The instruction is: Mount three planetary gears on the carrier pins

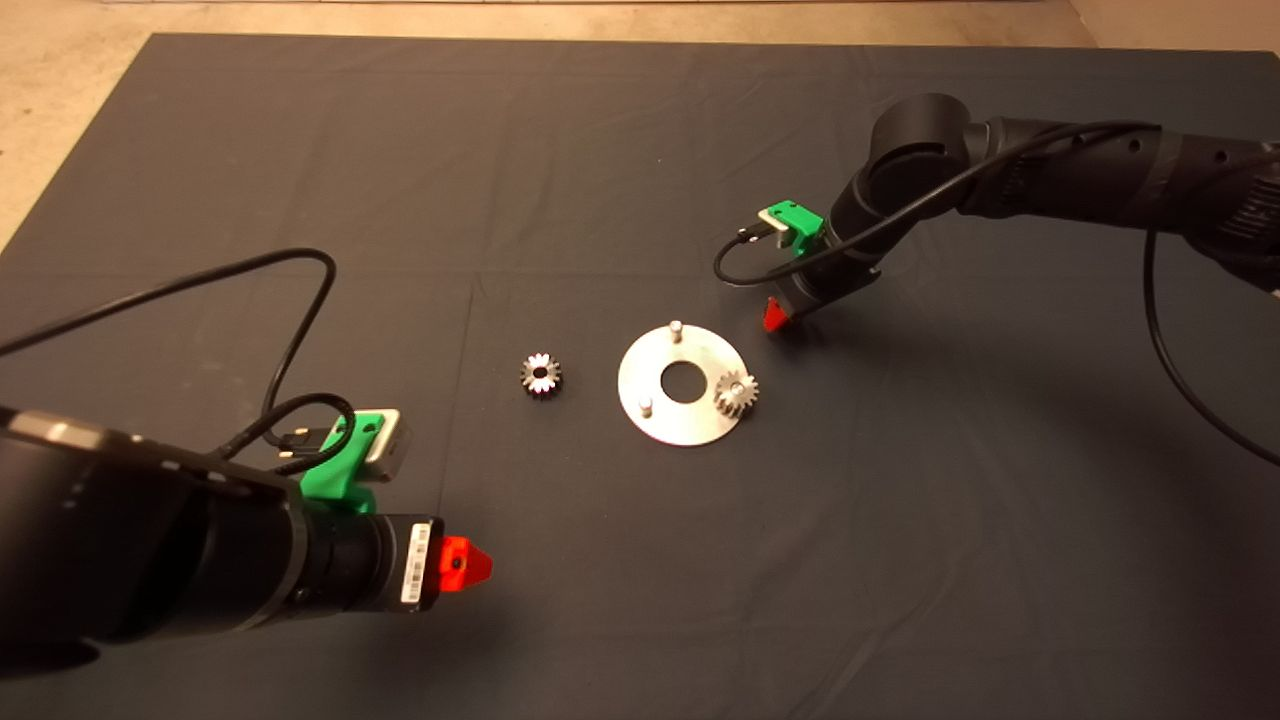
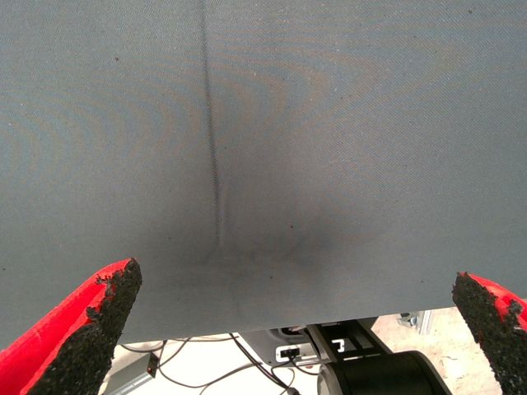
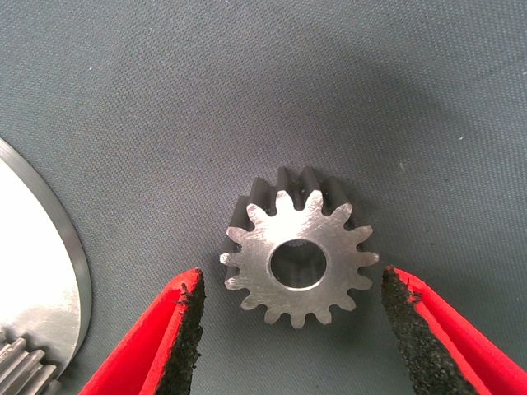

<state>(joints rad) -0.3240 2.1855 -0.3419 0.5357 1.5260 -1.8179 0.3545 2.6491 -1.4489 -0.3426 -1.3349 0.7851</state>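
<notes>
The jaws of the right gripper (image 3: 292, 329) stand open, one red finger on each side of a gear (image 3: 298, 257), and neither black pad touches its teeth; the gear lies flat on the dark mat (image 1: 300, 150) with its bore facing up, just beside the rim of the silver disc (image 3: 33, 271). In the head view this gripper (image 1: 778, 316) hangs low over the mat near the far right edge of the disc (image 1: 655, 352), and the gear under it is hidden there by the gripper. The jaws of the left gripper (image 2: 288, 329) are wide open and hold nothing; the bare mat, its edge and some equipment beyond it show between its fingers (image 2: 99, 321). In the head view the left gripper (image 1: 466, 566) waits at the lower left, well apart from the disc.

I count three planetary gears in all. One gear (image 1: 736, 394) sits on the disc at its right edge, on one carrier pin, and a bit of its teeth also shows in the right wrist view. A second gear (image 1: 540, 374) lies flat on the mat to the left of the disc, near it but not touching. The third is the gear between the right fingers.

Two carrier pins stand free and upright on the disc: one (image 1: 676, 327) at the far edge, one (image 1: 646, 406) at the near left. The disc has a round central hole (image 1: 684, 382)
</notes>
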